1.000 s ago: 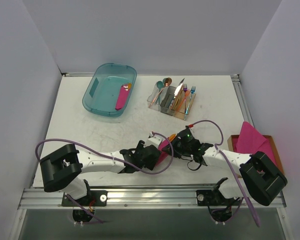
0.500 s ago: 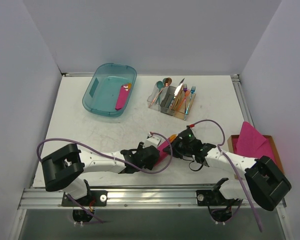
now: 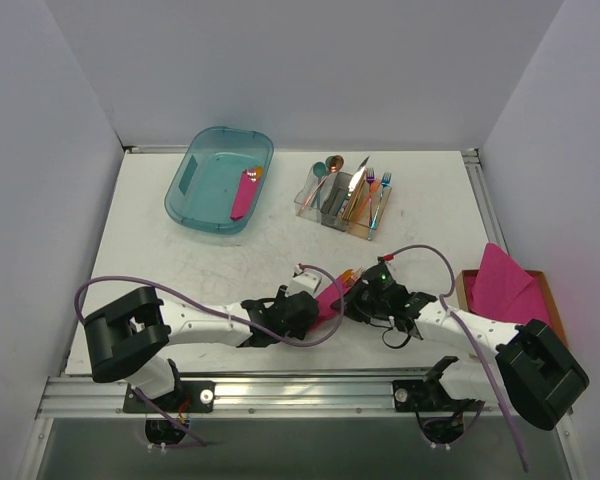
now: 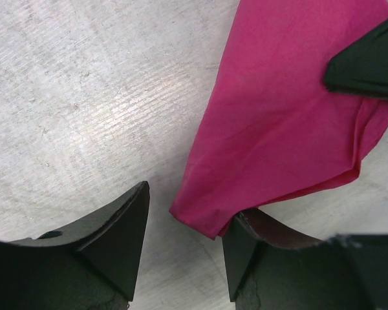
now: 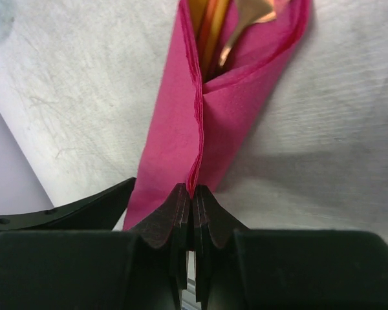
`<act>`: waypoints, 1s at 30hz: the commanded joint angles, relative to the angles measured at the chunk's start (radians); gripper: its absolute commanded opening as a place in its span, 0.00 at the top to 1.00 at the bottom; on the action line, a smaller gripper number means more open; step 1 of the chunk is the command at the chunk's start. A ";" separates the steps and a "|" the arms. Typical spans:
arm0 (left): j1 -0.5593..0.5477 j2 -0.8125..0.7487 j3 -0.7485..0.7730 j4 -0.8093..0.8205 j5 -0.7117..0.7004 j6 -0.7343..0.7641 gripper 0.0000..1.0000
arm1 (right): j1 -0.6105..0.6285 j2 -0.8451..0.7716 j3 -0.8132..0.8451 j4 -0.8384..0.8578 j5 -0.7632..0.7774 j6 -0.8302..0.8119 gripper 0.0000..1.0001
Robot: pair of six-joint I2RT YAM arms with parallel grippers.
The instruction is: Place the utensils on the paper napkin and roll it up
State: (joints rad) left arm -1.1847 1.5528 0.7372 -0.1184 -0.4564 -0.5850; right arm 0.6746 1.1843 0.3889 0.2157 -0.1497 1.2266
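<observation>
The paper napkin (image 3: 327, 298) lies near the table's front middle, folded into a narrow pink wrap around the copper utensils (image 5: 213, 32), whose ends stick out of its far end (image 3: 346, 274). My right gripper (image 5: 193, 191) is shut on the napkin's (image 5: 174, 135) folded edge at its near end. My left gripper (image 4: 189, 206) stands open low over the table. The napkin's (image 4: 284, 123) bottom corner sits between its jaws, against the right one. One black right-gripper finger (image 4: 368, 58) shows on the napkin in the left wrist view.
A teal tub (image 3: 195, 190) at the back left holds a rolled pink bundle (image 3: 245, 193). A clear organiser (image 3: 345, 205) with mixed cutlery stands at the back middle. A wooden tray (image 3: 548, 290) with a stack of pink sheets sits at the right edge.
My left gripper's jaws have narrowed around the napkin's corner. The right arm's elbow has swung right and nearer while its gripper keeps its pinch. The napkin has barely moved.
</observation>
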 commanded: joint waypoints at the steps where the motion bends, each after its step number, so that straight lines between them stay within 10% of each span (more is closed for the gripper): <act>1: 0.005 0.001 -0.005 0.013 0.012 -0.010 0.45 | -0.006 -0.017 -0.038 -0.010 0.035 -0.007 1.00; 23: 0.065 -0.358 -0.061 0.008 0.272 0.063 0.46 | -0.004 0.066 -0.128 0.113 0.064 0.001 1.00; 26: 0.152 -0.376 -0.076 0.054 0.346 0.060 0.54 | -0.006 0.067 -0.125 0.111 0.062 0.001 1.00; 30: 0.240 -0.333 -0.072 0.103 0.447 0.070 0.89 | -0.006 0.066 -0.120 0.103 0.064 -0.003 1.00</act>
State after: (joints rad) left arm -0.9901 1.1954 0.6605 -0.0757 -0.1070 -0.5365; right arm 0.6746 1.2354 0.2790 0.3637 -0.1452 1.2343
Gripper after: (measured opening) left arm 0.168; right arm 0.044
